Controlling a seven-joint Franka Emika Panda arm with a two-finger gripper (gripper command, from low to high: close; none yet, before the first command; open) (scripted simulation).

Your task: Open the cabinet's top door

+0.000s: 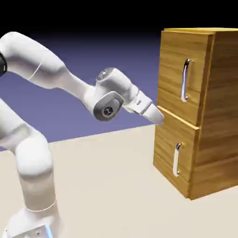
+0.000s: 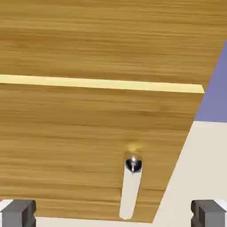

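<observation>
The cabinet (image 1: pixel 218 121) of golden-brown wood stands at the exterior view's right. Its top door (image 1: pixel 174 65) lies shut against the box, with a long curved silver handle (image 1: pixel 186 80). My gripper (image 1: pixel 159 118) hangs in front of the seam between the two doors, below and to the left of that handle, touching nothing. In the hand view the top door (image 2: pixel 111 35) fills the upper part above a pale seam (image 2: pixel 102 83). The jaws stand wide open, with the grey fingertips (image 2: pixel 17 213) at the bottom corners and nothing between them.
The lower door (image 1: pixel 169 153) carries a short silver handle (image 1: pixel 176 159), which also shows in the hand view as a short handle (image 2: pixel 131 190) below the seam. The beige table (image 1: pixel 107 186) runs under the cabinet.
</observation>
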